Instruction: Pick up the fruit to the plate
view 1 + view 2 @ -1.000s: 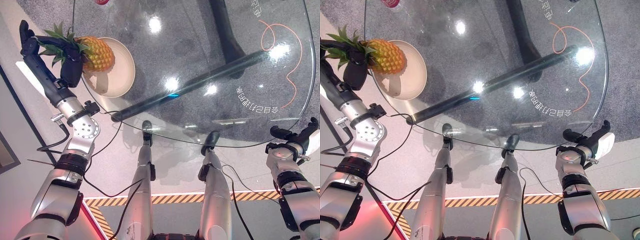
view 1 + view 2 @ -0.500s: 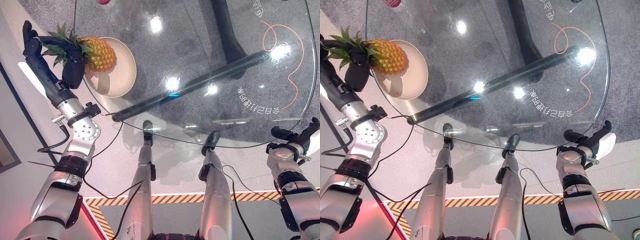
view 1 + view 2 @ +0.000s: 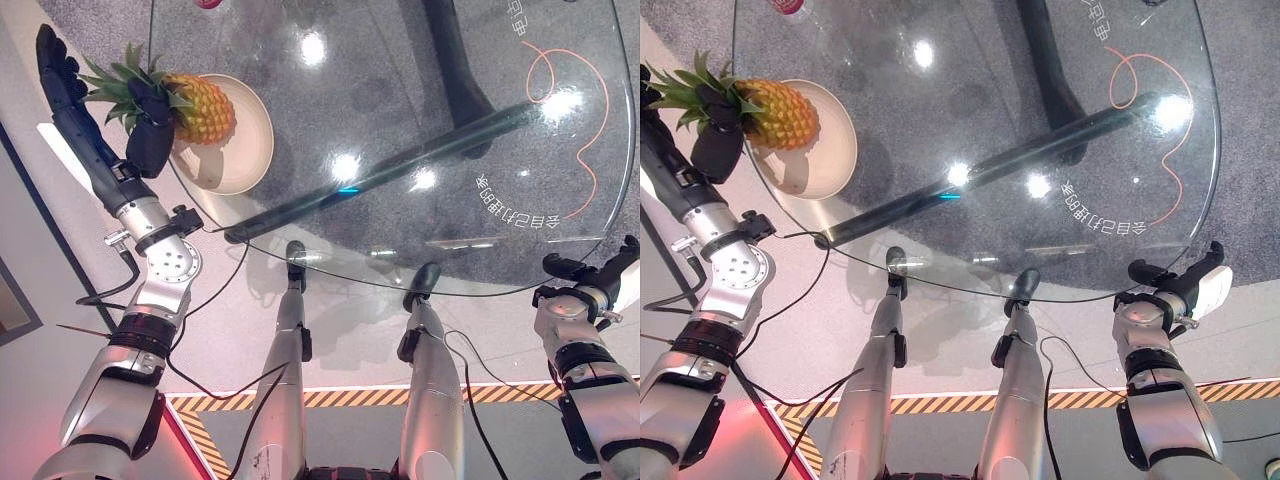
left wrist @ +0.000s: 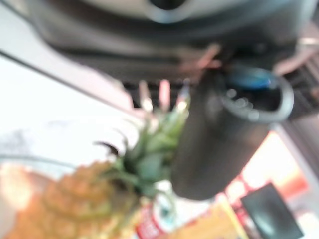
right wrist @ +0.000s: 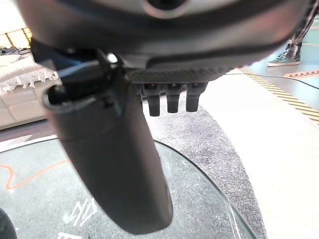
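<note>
Now the pineapple lies on the cream plate by the glass table's edge, its leafy crown between the left hand's thumb and straightened, spread fingers (apparently letting go), while the right hand, relaxed and empty, idles.

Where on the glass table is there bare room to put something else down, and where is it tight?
Free: the wide middle and right of the round glass table, from the cream plate across to the orange squiggle printed on the glass. Crowded: the table's left edge, where the pineapple lies on the plate with the left hand at its green crown. The right hand idles off the near right rim.
</note>
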